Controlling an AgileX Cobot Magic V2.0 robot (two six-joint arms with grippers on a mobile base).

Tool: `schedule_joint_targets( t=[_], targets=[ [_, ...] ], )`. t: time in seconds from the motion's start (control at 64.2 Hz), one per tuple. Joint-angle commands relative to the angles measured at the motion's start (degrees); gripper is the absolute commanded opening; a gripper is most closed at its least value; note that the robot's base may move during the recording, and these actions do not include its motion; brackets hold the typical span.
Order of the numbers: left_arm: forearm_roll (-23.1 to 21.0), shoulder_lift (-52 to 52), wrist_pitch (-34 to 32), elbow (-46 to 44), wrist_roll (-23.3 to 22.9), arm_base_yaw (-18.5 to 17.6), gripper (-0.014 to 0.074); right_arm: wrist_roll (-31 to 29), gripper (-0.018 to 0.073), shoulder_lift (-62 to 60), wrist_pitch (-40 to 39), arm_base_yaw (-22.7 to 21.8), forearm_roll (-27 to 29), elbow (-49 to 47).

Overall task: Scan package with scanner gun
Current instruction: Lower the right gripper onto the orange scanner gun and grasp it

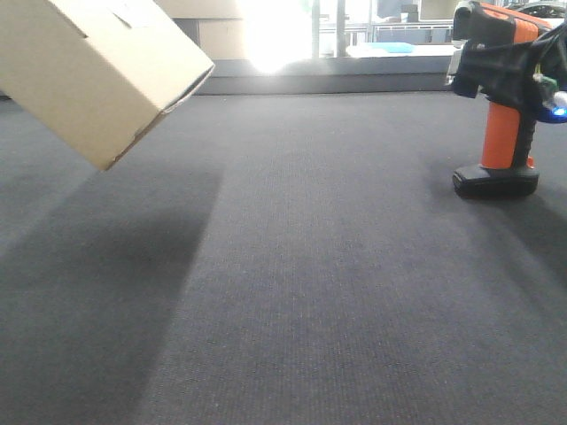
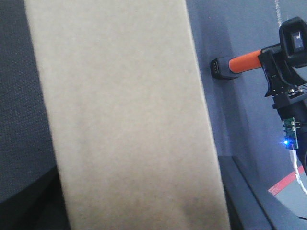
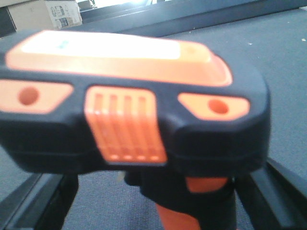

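The package (image 1: 93, 66), a plain tan box, hangs tilted above the grey carpeted table at the upper left. It fills the left wrist view (image 2: 124, 115), and my left gripper (image 2: 144, 213) is shut on it, the fingers mostly hidden behind the cardboard. The scanner gun (image 1: 500, 106) stands on its black foot at the right. My right gripper (image 1: 509, 75) is around its neck. In the right wrist view the black and orange head (image 3: 129, 96) is close up. The fingers (image 3: 33, 203) stand on either side of the orange handle (image 3: 184, 218), with carpet showing between, so my right gripper (image 3: 153, 196) is open.
A low ledge (image 1: 337, 75) runs along the table's far edge, with bright windows behind. A printed cardboard box (image 3: 45, 14) sits at the back. A small board with a blue light (image 2: 289, 136) hangs on the right arm. Red tape (image 2: 285, 184) marks the floor.
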Motion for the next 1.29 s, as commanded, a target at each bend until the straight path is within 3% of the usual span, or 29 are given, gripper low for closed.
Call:
schedule_joint_targets(
  t=[0.0, 0.311, 1.277],
  targets=[
    [-1.3, -0.8, -1.0, 0.0, 0.2, 0.1, -0.0111, -0.1, 0.0568, 0.5, -1.5, 0.1, 1.2, -0.4],
    [-1.3, -0.8, -2.2, 0.0, 0.2, 0.1, -0.0111, -0.1, 0.0568, 0.5, -5.1, 0.1, 3.2, -0.4],
    [-1.3, -0.8, -2.5, 0.0, 0.2, 0.1, -0.0111, -0.1, 0.0568, 0.6, -2.2, 0.0, 3.3, -3.2]
  ],
)
